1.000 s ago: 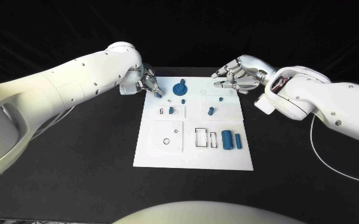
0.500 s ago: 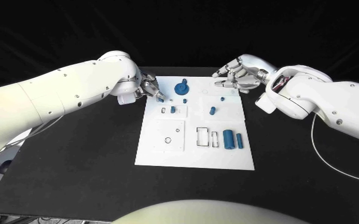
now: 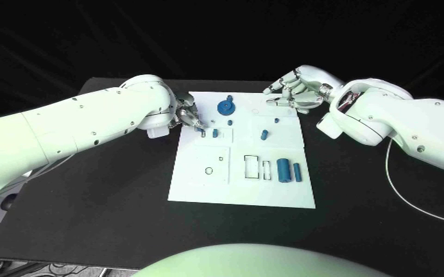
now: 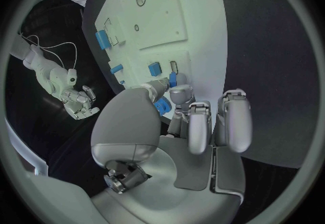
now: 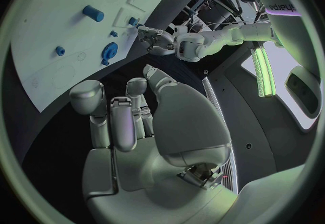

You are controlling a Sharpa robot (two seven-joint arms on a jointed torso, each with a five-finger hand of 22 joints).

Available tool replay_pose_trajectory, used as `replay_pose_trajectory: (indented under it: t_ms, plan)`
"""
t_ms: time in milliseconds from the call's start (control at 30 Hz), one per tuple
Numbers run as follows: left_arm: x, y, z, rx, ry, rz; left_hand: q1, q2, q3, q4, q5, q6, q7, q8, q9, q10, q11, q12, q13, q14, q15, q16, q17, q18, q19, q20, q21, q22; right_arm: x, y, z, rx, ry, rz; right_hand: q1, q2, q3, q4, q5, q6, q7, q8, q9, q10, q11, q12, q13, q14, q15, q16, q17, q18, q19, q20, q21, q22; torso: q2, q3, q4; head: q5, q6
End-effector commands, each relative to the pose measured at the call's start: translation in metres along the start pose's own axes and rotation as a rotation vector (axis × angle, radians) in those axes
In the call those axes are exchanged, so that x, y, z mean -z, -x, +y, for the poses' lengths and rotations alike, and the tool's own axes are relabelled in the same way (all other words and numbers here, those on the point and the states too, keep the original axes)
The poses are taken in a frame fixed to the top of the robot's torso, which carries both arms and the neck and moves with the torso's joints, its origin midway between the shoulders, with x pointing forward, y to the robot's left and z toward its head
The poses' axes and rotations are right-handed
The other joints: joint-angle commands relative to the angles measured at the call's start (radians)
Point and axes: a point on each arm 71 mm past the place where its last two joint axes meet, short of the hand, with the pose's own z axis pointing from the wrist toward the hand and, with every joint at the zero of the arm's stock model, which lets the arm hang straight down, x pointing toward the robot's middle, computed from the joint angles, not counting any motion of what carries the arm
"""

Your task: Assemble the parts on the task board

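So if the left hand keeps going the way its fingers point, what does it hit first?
Probably the white board, at the small outlined slot just below the left hand, whose fingertips already seem to pinch a blue piece; height above the board is unclear.

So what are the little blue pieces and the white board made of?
The blue pieces look like matte plastic: one even colour, no shine. The task board looks like smooth white plastic or painted sheet, flat with crisp cut-out slots; which one is hard to tell. The left hand looks like silvery metal.
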Motion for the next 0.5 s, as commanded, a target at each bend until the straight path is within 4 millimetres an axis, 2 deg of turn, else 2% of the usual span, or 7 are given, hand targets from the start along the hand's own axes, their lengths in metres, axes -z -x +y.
replay_pose_trajectory:
  t_ms: [33,167,500]
  plan:
    - [-0.002,-0.004,-0.001,-0.043,0.002,-0.017,-0.003,0.008,0.128,-0.124,0.006,0.000,-0.004,0.003,0.001,0.009,0.001,0.002,0.001,0.107,-0.007,0.002,0.263,-0.009,0.046,-0.003,0.003,0.115,0.000,-0.002,0.000,-0.003,0.006,0.016,-0.004,0.002,0.005,0.003,0.001,0.008,-0.002,0.003,-0.001,-0.002,-0.003,0.000,0.001,0.048,0.001,-0.006,-0.001,0.016,-0.006,0.003,-0.004,-0.001,0.001,-0.0008,-0.0003,0.000,-0.003]
    - [-0.004,-0.009,-0.001,-0.052,0.004,-0.004,-0.003,0.008,0.128,-0.124,0.006,0.000,-0.004,0.003,0.001,0.009,0.001,0.002,0.001,0.107,-0.007,0.002,0.263,-0.009,0.046,-0.003,0.003,0.115,0.000,-0.002,0.000,-0.004,0.006,0.018,-0.006,0.002,0.005,0.004,0.002,0.008,-0.002,0.003,-0.001,-0.001,-0.003,0.001,0.001,0.048,0.001,-0.006,0.000,0.016,-0.006,0.003,-0.004,-0.001,0.001,0.0007,-0.0010,0.001,-0.005]
    - [-0.006,-0.015,-0.003,-0.071,0.002,0.029,-0.005,0.006,0.131,-0.125,0.006,0.001,-0.004,0.004,0.002,0.011,0.000,0.004,0.003,0.107,-0.007,0.002,0.263,-0.009,0.046,-0.004,0.003,0.115,0.000,-0.003,-0.001,-0.005,0.006,0.021,-0.006,0.002,0.005,0.004,0.002,0.008,-0.002,0.003,-0.001,-0.001,-0.003,0.001,0.001,0.048,0.001,-0.006,0.000,0.016,-0.006,0.003,-0.004,-0.001,0.000,0.0009,-0.0011,0.001,-0.010]
